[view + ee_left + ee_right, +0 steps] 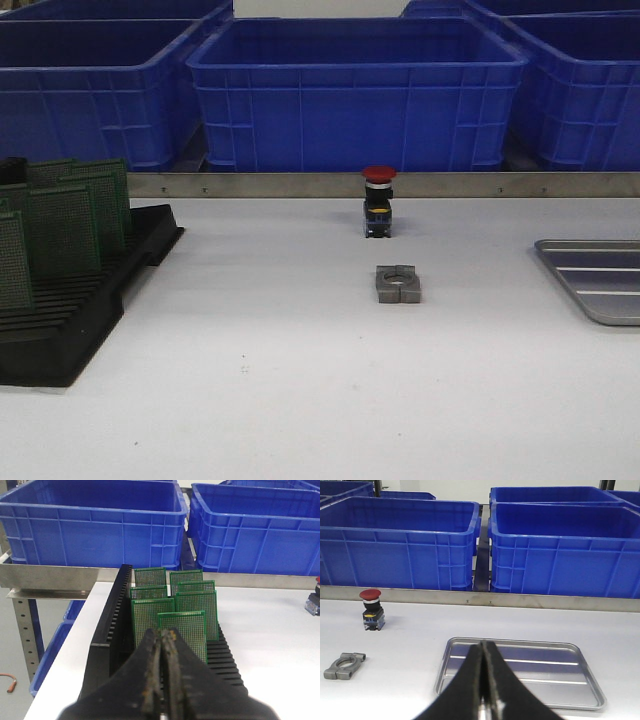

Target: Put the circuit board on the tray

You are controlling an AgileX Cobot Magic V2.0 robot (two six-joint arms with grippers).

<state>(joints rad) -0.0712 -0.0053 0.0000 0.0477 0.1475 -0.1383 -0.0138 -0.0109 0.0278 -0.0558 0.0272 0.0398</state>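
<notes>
green boards racked, tray bare

green circuit boards (62, 225) stand in the black rack (95, 300) far left; only the tray (600, 285) corner shows right.
left gripper (163, 637), jaws together, faces the boards.
right gripper (484, 647), closed, overlooks the whole tray.

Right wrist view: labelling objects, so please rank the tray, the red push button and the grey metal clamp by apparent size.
1. tray
2. red push button and grey metal clamp: these look alike in size, so left unranked.
</notes>
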